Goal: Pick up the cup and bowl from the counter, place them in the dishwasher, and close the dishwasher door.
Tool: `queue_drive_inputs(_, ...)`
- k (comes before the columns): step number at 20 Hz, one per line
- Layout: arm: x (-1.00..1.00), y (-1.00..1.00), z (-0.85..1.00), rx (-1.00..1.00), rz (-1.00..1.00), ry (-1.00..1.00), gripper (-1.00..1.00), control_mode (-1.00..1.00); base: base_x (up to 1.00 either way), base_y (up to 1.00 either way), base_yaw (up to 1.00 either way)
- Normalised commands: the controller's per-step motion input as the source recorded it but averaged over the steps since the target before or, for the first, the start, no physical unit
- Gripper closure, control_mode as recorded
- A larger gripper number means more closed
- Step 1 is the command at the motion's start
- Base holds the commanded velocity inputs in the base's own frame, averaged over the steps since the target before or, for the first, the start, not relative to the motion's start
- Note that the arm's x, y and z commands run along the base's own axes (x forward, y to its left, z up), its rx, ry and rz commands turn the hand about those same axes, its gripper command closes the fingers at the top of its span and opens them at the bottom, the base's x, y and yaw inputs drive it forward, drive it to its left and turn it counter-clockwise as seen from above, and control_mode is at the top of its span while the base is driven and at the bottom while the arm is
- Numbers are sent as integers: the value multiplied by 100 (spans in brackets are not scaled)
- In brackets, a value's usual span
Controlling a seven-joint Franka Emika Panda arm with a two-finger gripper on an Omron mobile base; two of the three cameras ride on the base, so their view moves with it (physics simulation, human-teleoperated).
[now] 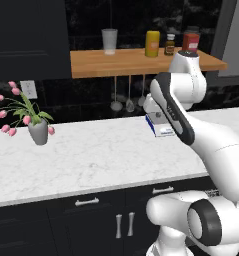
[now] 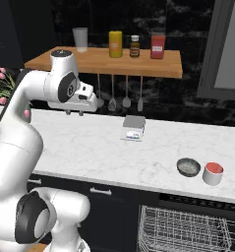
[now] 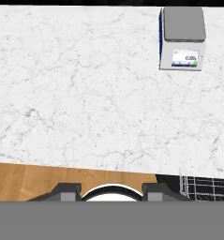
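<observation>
My pincer (image 2: 74, 112) hangs empty over bare bench (image 2: 89, 147), jaws apart, I think. Red cup (image 2: 213, 173) just beside grey bowl (image 2: 189, 167), near the front edge, above the dishwasher rack (image 2: 188, 229). I'd swing right, descend vertically over the cup's rim.

A dark black-tiled wall (image 2: 188, 29) backs the kitchen. A brown wooden shelf (image 2: 104, 63) hangs on it, with metal utensils (image 2: 112, 101) dangling beneath. A white wall socket (image 1: 29, 89) sits at the left. Black cabinet fronts (image 1: 91, 220) carry silvery handles (image 1: 86, 202). A grey window frame (image 2: 222, 54) stands right; wooden floor (image 3: 38, 180) shows below.
</observation>
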Motion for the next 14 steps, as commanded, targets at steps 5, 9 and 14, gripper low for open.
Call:
queue_drive_inputs(5,-40,0,0,0,0,-4,-100,-100,0,0,0)
queue_drive_inputs(9,-100,0,-3,0,0,-3,-100,-100,0,0,0)
queue_drive_inputs(14,-93,3,-15,1,0,0,-100,-100,0,0,0)
